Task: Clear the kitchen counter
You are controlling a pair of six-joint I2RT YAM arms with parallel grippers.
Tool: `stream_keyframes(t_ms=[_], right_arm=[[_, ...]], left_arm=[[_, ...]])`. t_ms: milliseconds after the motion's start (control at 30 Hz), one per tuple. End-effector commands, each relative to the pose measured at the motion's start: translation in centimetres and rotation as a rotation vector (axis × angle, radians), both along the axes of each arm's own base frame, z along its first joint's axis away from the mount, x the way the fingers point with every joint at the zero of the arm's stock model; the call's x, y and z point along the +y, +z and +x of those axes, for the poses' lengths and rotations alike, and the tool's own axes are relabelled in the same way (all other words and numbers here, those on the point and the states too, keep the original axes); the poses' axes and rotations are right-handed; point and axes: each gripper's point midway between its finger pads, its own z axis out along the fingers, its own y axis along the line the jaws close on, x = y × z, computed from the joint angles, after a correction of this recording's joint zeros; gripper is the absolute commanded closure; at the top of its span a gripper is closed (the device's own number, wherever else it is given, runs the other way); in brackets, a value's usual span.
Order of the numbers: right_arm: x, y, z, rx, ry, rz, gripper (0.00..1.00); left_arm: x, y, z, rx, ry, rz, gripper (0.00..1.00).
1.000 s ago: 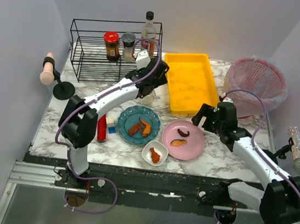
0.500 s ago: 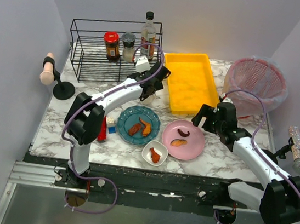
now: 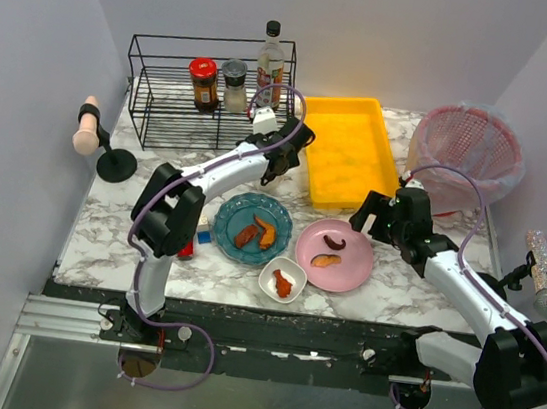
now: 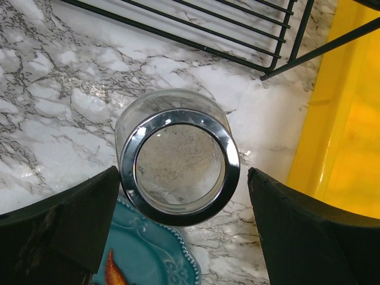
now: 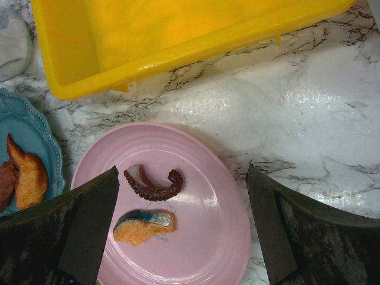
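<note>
The kitchen counter [image 3: 414, 284] is white marble with grey veins. A clear glass jar with a chrome rim [image 4: 178, 166] stands on it between the wire rack [image 3: 182, 92] and the yellow tray [image 3: 346, 152]. My left gripper [image 3: 280, 157] is open right above the jar, one finger on each side, not touching it [image 4: 183, 199]. My right gripper [image 3: 373, 216] is open and empty above the pink plate [image 5: 208, 249], which holds an octopus tentacle [image 5: 153, 187] and a salmon piece [image 5: 144, 225].
A teal plate [image 3: 253, 224] with fried pieces and a small white bowl [image 3: 283, 280] with food sit at the front. A red item [image 3: 185, 240] lies by the left arm. Jars and a bottle [image 3: 270, 53] stand in the rack. A pink basket [image 3: 467, 149] is at the back right.
My left gripper has moved down over the jar. The right arm has not moved.
</note>
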Motion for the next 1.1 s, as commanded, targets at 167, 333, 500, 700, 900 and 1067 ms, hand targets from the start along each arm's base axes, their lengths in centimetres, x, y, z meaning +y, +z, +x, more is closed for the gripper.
stream_keyframes(t_ms=[167, 333, 500, 700, 900, 1067], right_arm=[[-0.3, -0.3, -0.2, 0.001, -0.012, -0.011, 0.04], [-0.2, -0.5, -0.4, 0.007, -0.008, -0.011, 0.04], [-0.2, -0.4, -0.3, 0.003, -0.003, -0.014, 0.04], [-0.3, -0.4, -0.4, 0.003, -0.001, -0.019, 0.04], [-0.3, -0.2, -0.3, 0.001, -0.002, -0.017, 0.04], [-0.3, -0.1, -0.3, -0.003, -0.002, -0.018, 0.04]], left_arm=[[0.5, -1.7, 0.5, 0.022, 0.04, 0.05, 0.01], [0.6, -2.7, 0.4, 0.035, 0.051, 0.054, 0.01], [0.5, -3.3, 0.6, 0.036, 0.057, 0.053, 0.01], [0.7, -4.4, 0.7, 0.048, 0.067, 0.073, 0.01], [0.7, -5.1, 0.8, 0.051, 0.08, 0.074, 0.01], [1.1, -5.3, 0.8, 0.05, 0.085, 0.096, 0.05]])
